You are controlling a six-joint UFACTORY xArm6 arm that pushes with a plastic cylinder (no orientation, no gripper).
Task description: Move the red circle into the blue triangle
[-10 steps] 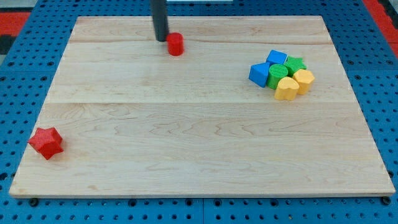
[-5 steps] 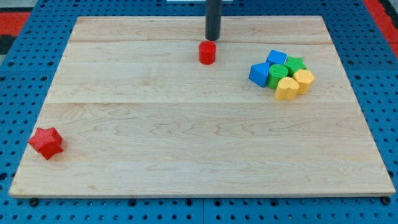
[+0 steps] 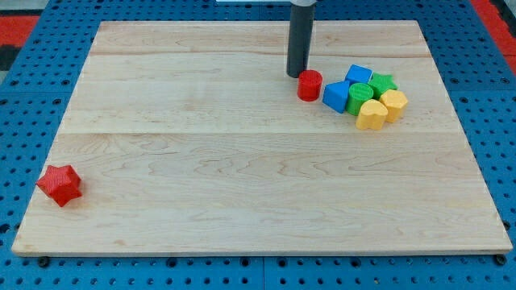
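The red circle (image 3: 310, 84) stands on the wooden board at the upper right of centre. It is just left of the blue triangle (image 3: 336, 96), a small gap or light touch between them. My tip (image 3: 296, 75) is at the red circle's upper left, touching or nearly touching it. The rod rises straight up out of the view's top.
A cluster sits right of the blue triangle: a blue block (image 3: 359, 75), a green block (image 3: 360, 93), a green star (image 3: 384, 82), a yellow heart (image 3: 372, 115) and a yellow block (image 3: 394, 105). A red star (image 3: 60, 184) lies at the board's lower left.
My tip has moved rightward and slightly down, pushing the red circle from the upper middle of the board to beside the blue triangle. The other blocks have not moved.
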